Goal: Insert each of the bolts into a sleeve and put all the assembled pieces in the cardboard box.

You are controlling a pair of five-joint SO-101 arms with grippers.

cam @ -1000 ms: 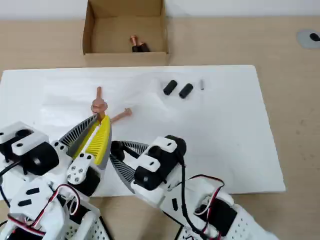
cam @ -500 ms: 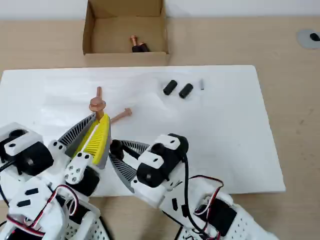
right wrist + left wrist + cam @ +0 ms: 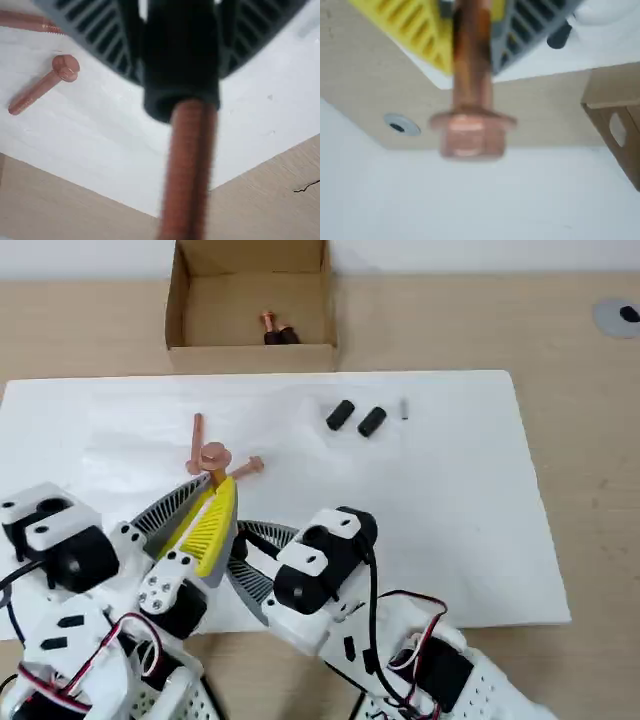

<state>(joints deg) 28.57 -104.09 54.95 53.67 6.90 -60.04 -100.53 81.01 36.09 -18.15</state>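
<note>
Lower left of the high view: my left gripper (image 3: pixel 213 480), one yellow ribbed plastic finger and one grey, is clamped on a copper-coloured flanged hex bolt (image 3: pixel 214 456). Its head sticks out past the tips toward the top of frame. Just right of it, my right gripper (image 3: pixel 238 540), both fingers grey ribbed plastic, pinches a short black cylindrical sleeve (image 3: pixel 180 60). In the right wrist view a copper threaded shank (image 3: pixel 187 170) meets the sleeve's open end; how deep, can't tell.

Tight spot: one loose copper bolt (image 3: pixel 197 430) lies just left of the held head and a second loose copper bolt (image 3: pixel 243 470) just right, both flat on the smooth white sheet (image 3: pixel 450 540).

Room: the sheet runs open from centre to its right edge. A spare black sleeve (image 3: pixel 341 415), its twin (image 3: pixel 372 421) and a thin grey pin (image 3: pixel 404 409) sit near the top edge, well apart from both grippers.

Open-topped brown cardboard box (image 3: pixel 178 300) stands upper centre-left on the light wooden tabletop (image 3: pixel 590 440), just beyond the sheet's top edge. Inside, near its lower wall, lies a copper-and-black assembled piece (image 3: pixel 275 330). Round grey grommet (image 3: pixel 618 315) at upper right.
</note>
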